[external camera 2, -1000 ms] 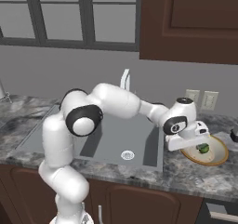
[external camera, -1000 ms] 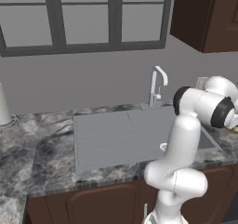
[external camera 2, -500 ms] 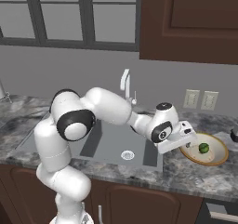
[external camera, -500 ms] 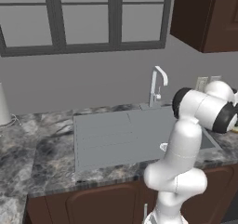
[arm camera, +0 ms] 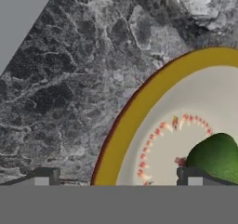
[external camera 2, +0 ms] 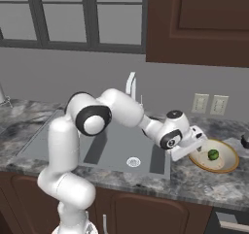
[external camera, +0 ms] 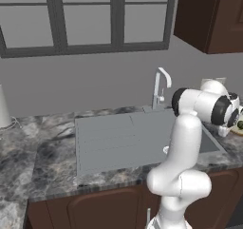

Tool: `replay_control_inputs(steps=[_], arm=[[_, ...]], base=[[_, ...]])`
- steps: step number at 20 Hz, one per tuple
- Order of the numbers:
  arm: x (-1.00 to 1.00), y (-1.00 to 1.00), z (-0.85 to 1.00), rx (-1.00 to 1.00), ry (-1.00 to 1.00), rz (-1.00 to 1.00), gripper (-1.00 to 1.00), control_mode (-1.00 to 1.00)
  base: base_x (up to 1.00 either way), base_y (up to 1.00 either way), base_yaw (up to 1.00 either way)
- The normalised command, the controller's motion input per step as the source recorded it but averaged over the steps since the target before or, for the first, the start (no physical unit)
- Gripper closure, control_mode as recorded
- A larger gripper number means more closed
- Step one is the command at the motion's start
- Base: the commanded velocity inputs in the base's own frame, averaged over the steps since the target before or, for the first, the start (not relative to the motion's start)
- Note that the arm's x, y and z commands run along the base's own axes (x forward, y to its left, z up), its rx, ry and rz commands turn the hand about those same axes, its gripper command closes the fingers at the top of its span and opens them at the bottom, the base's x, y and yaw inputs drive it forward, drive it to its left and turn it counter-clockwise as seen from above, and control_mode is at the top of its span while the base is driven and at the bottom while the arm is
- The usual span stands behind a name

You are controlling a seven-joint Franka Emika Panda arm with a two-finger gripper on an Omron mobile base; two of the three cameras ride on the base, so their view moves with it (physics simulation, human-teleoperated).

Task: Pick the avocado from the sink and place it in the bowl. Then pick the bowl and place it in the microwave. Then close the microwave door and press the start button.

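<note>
One small rounded dark green avocado (arm camera: 214, 154) lies inside wide shallow cream bowl with tan-brown rim (arm camera: 123, 125), beside one fingertip. Two-finger gripper (arm camera: 117, 176) empty, fingers (arm camera: 45, 174) spread wide, straddling near rim; one inside bowl, other over speckled grey stone counter (arm camera: 74, 79). Grey rectangular sink (external camera 2: 114, 148) lies left of the bowl. Risk: rim pinch too shallow, so bowl tips or slips on lift and avocado rolls out. No legible brand, label or writing.

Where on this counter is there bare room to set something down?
Free: the sink basin around the drain; the marble left of the drainboard. Crowded: right of the sink, where the bowl with the avocado sits under the open gripper.
</note>
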Motion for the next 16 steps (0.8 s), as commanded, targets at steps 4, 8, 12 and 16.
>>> replay_control_inputs(steps=[4, 8, 12, 16], arm=[[0.02, -0.45, -0.24, 0.00, 0.00, 0.11, -1.00, -1.00], [0.00, -0.27, -0.26, 0.00, 0.00, 0.08, -1.00, -1.00], [0.00, -0.05, -0.12, 0.00, 0.00, 0.03, 1.00, -1.00], [-0.08, 0.00, 0.05, 0.00, 0.01, 0.00, 1.00, -1.00]], base=[[0.00, 0.00, 0.00], [0.00, 0.00, 0.00], [0.00, 0.00, 0.00], [0.00, 0.00, 0.00]])
